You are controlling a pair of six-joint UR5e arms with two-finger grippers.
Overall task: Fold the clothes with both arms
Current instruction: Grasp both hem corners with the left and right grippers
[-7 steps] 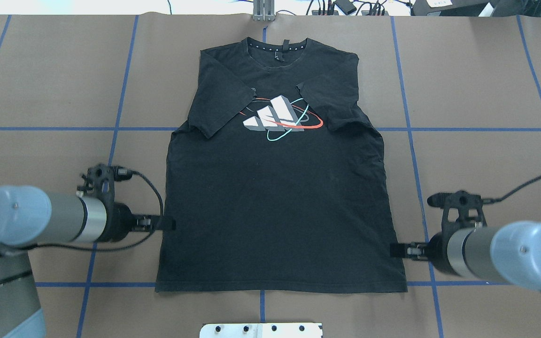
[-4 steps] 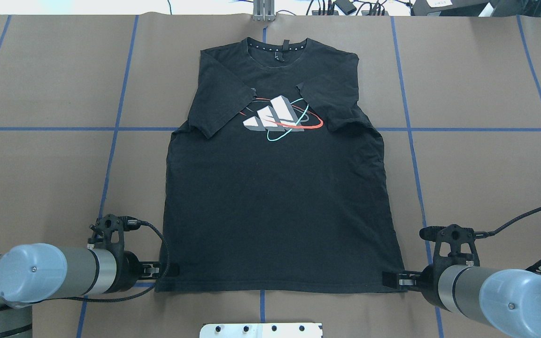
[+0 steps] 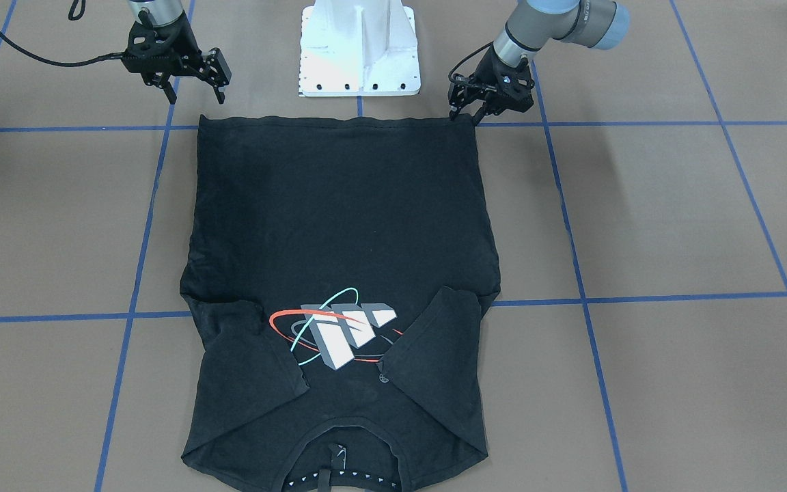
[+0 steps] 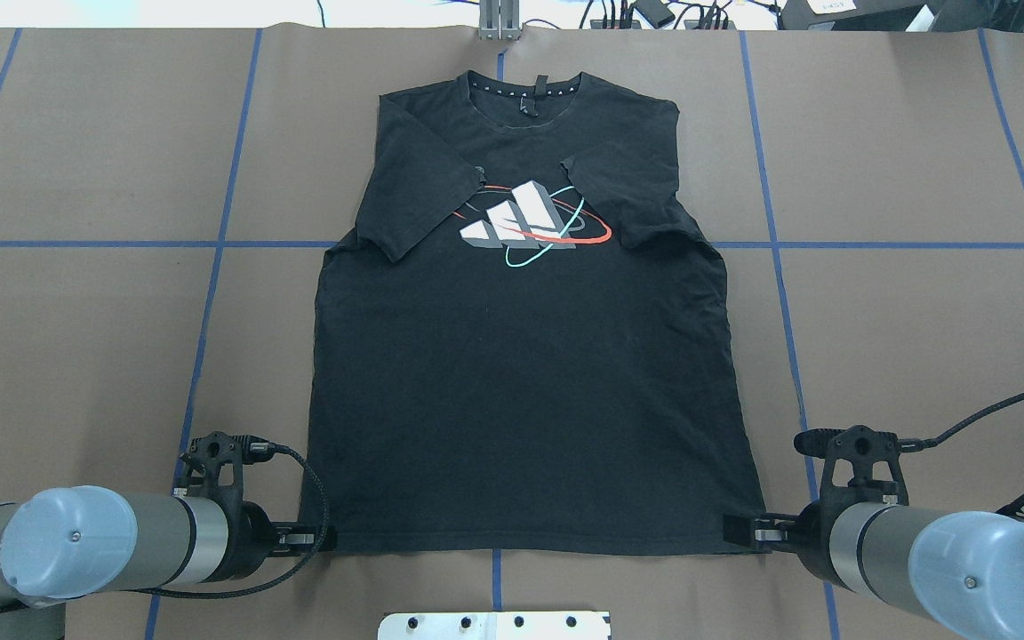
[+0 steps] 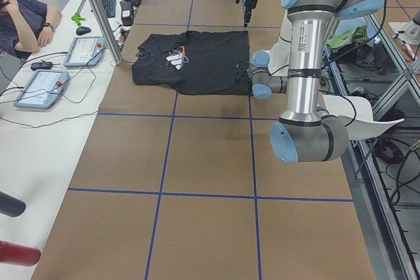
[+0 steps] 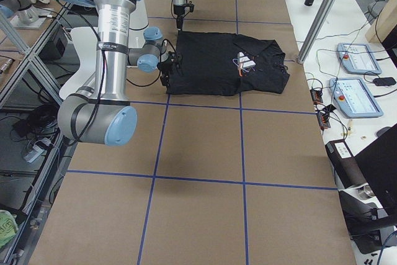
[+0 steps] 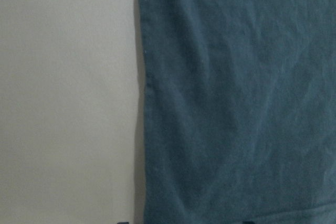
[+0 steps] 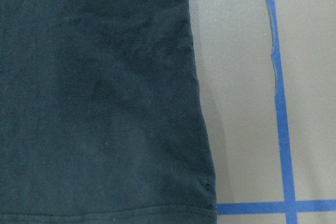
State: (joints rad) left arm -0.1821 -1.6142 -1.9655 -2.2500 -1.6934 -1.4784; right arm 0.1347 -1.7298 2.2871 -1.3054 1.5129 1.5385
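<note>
The black T-shirt [image 4: 521,400] lies flat on the brown table with its collar at the far end. Both sleeves are folded in over the chest print [image 4: 525,222]. It also shows in the front view [image 3: 339,225]. My left gripper [image 4: 324,538] is at the near left hem corner; in the front view [image 3: 465,115] it is open and down at the cloth edge. My right gripper [image 4: 737,529] is at the near right hem corner; in the front view [image 3: 197,92] it is open and held above the table. The wrist views show only shirt edges [image 7: 236,103] [image 8: 94,103].
The white pedestal base [image 3: 359,48] stands just behind the hem, between the arms. Blue tape lines [image 4: 210,293] cross the brown table. A metal post [image 4: 499,22] stands at the far edge. An operator [image 5: 23,14] and tablets [image 5: 39,86] are at a side table.
Both grippers have moved along the shirt's sides toward the robot, from mid-body down to the hem corners. In the last half second the left moved a little nearer; the right held still.
</note>
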